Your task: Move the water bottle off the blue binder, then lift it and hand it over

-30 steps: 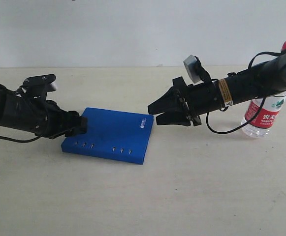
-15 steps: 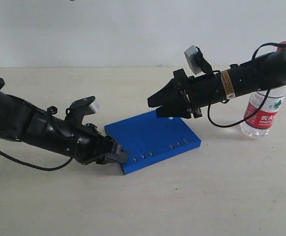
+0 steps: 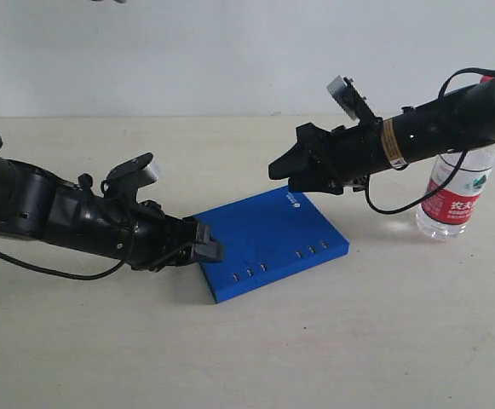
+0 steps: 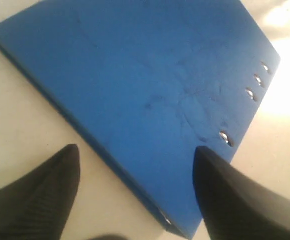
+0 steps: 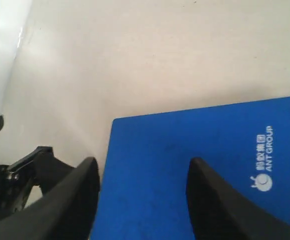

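Pale counter (image 3: 358, 341) runs back to a plain white wall (image 3: 230, 51). Flat on it lies the binder (image 3: 268, 239), turned at an angle with its blue cover up. Its slots (image 3: 262, 267) line the edge nearest the exterior camera, and its white logo (image 3: 293, 199) sits by the far corner.

My left claw (image 3: 204, 250) is low at the binder's near left corner, as the exterior view has it. Its jaws are spread wide and grip nothing. In the left wrist view one finger (image 4: 45, 195) is out over bare counter and the other hangs over the cover close to a slot, so the binder's edge runs between them. Whether either finger touches the cover I cannot tell.

My right claw (image 3: 285, 168) hangs above the binder's far corner, just by the logo and clear of the cover. Its jaws are parted with nothing between them. The right wrist view shows only blue cover and counter in the gap.

The bottle (image 3: 456, 196) stands upright on the counter, well off the binder, out past its far right corner in the exterior view. My right arm (image 3: 434, 128) crosses in front of its upper part and hides the neck. The red-and-white label (image 3: 458, 203) shows below the arm. Both claws are well apart from the bottle.
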